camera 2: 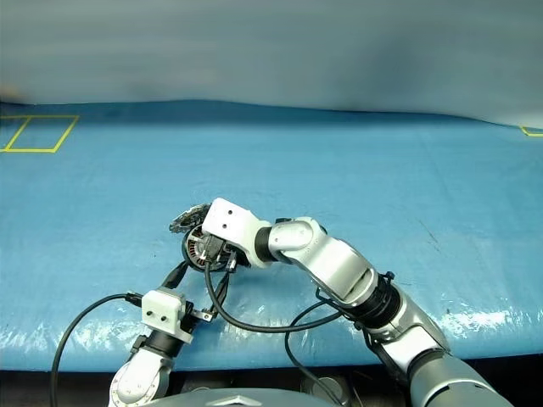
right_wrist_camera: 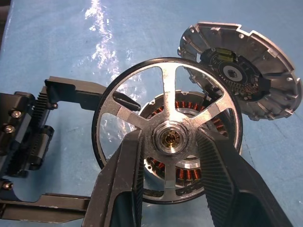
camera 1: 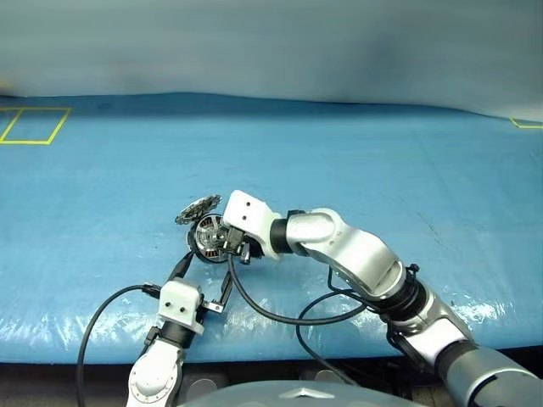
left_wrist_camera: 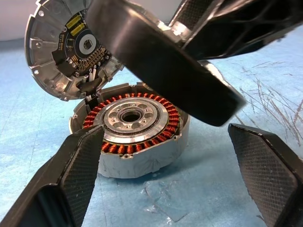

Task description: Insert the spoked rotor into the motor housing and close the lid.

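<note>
My right gripper [right_wrist_camera: 169, 137] is shut on the hub of the spoked rotor [right_wrist_camera: 166, 97], a black-rimmed wheel with silvery spokes. It holds the rotor tilted just above the motor housing [left_wrist_camera: 135, 156], whose copper windings show through the spokes. The housing sits on the blue table with its lid [left_wrist_camera: 52, 47] hinged up at the far side, circuit face showing. My left gripper [camera 1: 208, 267] stands open just in front of the housing, one finger [left_wrist_camera: 80, 161] on each side, gripping nothing.
A blue sheet covers the table [camera 1: 382, 170]. Yellow tape marks lie at its far left [camera 1: 34, 125] and far right [camera 1: 526, 124]. Black cables [camera 1: 271, 315] loop from both wrists near the front edge.
</note>
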